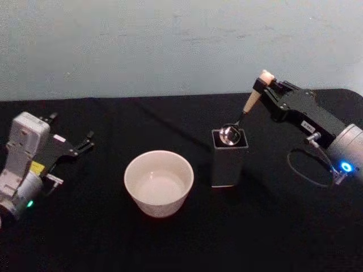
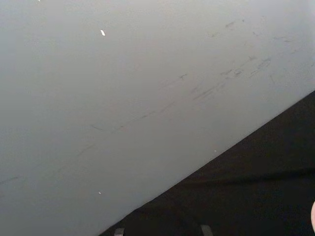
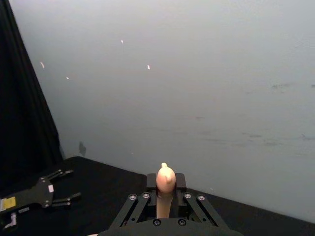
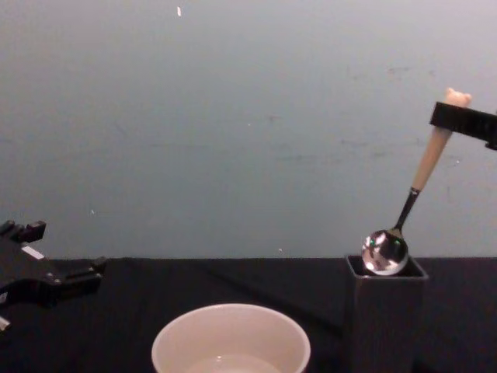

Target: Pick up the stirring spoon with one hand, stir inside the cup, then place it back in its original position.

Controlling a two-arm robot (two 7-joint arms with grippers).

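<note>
While the stirring spoon (image 1: pixel 244 116) (image 4: pixel 415 183) hangs tilted, its shiny metal bowl sits right at the mouth of the holder (image 1: pixel 228 161) (image 4: pixel 384 318) and its cream handle leans up and away to the robot's right. Just under the bear head, the right pincer (image 1: pixel 264 85) (image 4: pixel 458 118) (image 3: pixel 166 199) is pinching the top of the handle. The holder stands upright on the black table (image 1: pixel 113 243), just beside the cup (image 1: pixel 159 207) (image 4: pixel 231 330), which lies to its left and a little nearer the robot, apart from it. Well off at the table's left side, the left pincer (image 1: pixel 72 128) (image 3: pixel 69 185) rests low with its fingers spread, gripping nothing.
</note>
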